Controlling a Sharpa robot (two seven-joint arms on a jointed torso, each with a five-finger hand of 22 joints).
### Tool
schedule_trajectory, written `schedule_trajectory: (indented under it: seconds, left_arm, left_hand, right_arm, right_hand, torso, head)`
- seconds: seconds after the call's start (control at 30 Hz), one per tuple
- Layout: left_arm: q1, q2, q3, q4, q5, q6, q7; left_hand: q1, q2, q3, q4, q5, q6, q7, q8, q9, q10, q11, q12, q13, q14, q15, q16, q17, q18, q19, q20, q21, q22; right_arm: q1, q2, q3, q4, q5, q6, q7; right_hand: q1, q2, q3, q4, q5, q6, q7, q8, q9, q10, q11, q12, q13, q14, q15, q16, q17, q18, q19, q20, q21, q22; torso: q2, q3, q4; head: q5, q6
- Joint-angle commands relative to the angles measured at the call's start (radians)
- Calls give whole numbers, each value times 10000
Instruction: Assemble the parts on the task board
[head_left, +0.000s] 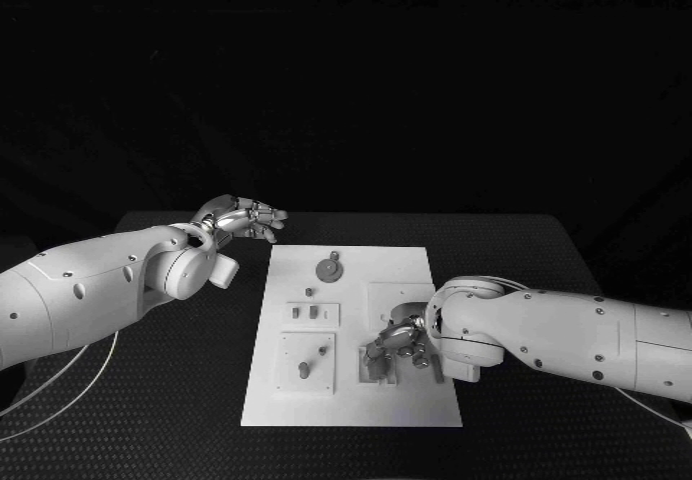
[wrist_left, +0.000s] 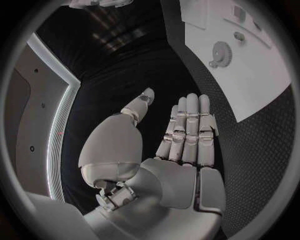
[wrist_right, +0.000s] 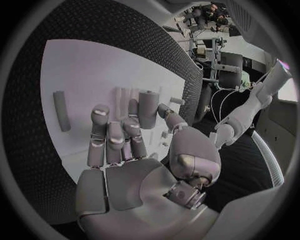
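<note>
The right hand (head_left: 400, 345) is placed over the near right part of the task board (head_left: 404, 270), with its fingers (wrist_right: 147, 107) bent down above the fittings there; whether a part is actually pinched cannot be told, since the fingertips are crowded together and the board beneath them is covered. For this step, a slow vertical descent and a check of alignment before any pressing are judged advisable, because a tilted part would be likely to jam. A short rod-shaped part (wrist_right: 60, 110) is seen lying flat on the board beside that hand. Further away, a gear-shaped part (head_left: 330, 268) stands on the board's far half. The left hand (head_left: 242, 217) is held off the board's far left corner, its fingers (wrist_left: 190, 130) straight, together and holding nothing.
</note>
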Motion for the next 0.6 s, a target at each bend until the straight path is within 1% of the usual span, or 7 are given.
schedule_trajectory:
  seconds: [0.03,0.27,0.47,0.6]
  left_arm:
    - [18,17,6,28,-2,138,45]
    - [18,14,6,27,-2,145,41]
    - [18,14,6,26,-2,146,38]
    - [18,8,6,24,-2,142,41]
  left_hand:
    - [2,53,-38,-48,-39,51,-22,38,-11,34,-53,36,15,-5,37,-64,18,15,-3,65,-32,9]
    - [-1,54,-38,-46,-39,51,-22,38,-12,34,-53,35,15,-5,37,-66,20,15,-3,65,-33,11]
    - [-4,54,-38,-44,-39,51,-22,38,-13,33,-53,35,16,-5,38,-67,22,15,-3,65,-35,12]
    - [-6,55,-38,-43,-39,50,-22,38,-13,33,-53,35,16,-5,38,-68,23,14,-3,65,-35,13]
  right_arm:
    - [-50,37,1,-26,143,256,64]
    - [-117,77,1,-74,141,201,92]
    - [-141,122,1,-126,147,282,105]
    - [-178,126,2,-165,150,216,113]
  right_hand:
    - [-132,-6,2,74,13,24,58,-53,-7,44,16,-37,10,65,-41,61,11,284,3,-56,56,64]
    - [-158,-13,6,91,11,22,59,-56,-7,38,17,-41,14,50,-41,63,-4,284,-2,-57,57,65]
    - [-177,-20,10,104,11,18,60,-60,-7,21,18,-47,2,30,-40,65,-29,284,-8,-57,57,67]
    - [-199,-40,14,116,10,11,62,-66,-8,1,20,-56,-9,10,-39,65,-50,284,-16,-58,56,68]
  torso:
    - [-2,7,4]
    - [0,2,3]
    - [-1,6,7]
    - [1,3,4]
  head:
    - [8,-10]
    - [6,-27]
    - [20,-33]
    - [18,-31]
